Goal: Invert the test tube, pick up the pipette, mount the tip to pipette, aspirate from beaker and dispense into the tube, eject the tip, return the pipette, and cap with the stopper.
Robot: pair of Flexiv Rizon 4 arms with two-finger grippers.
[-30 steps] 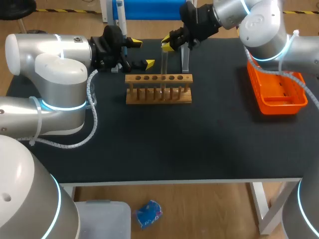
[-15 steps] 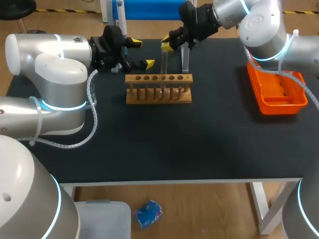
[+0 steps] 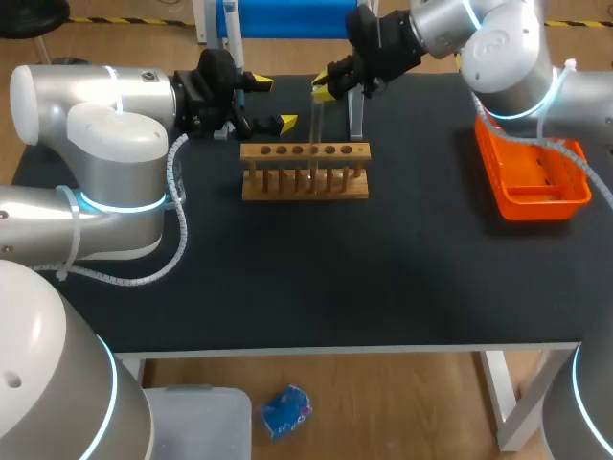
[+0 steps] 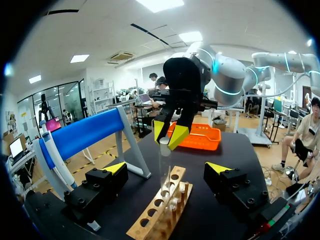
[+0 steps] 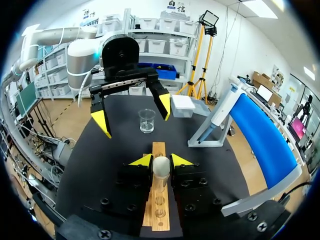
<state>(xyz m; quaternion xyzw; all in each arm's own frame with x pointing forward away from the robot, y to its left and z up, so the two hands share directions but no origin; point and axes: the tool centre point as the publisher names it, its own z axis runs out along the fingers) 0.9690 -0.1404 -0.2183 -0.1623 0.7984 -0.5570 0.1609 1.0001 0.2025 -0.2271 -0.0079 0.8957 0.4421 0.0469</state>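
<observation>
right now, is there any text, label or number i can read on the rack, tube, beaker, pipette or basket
No readable text on any of them.
Wooden rack: bare wood, no label.
Test tube: clear glass, no marks seen.
Beaker: any markings are too small to read.
Pipette: no print legible.
Orange basket: plain, no label seen.
</observation>
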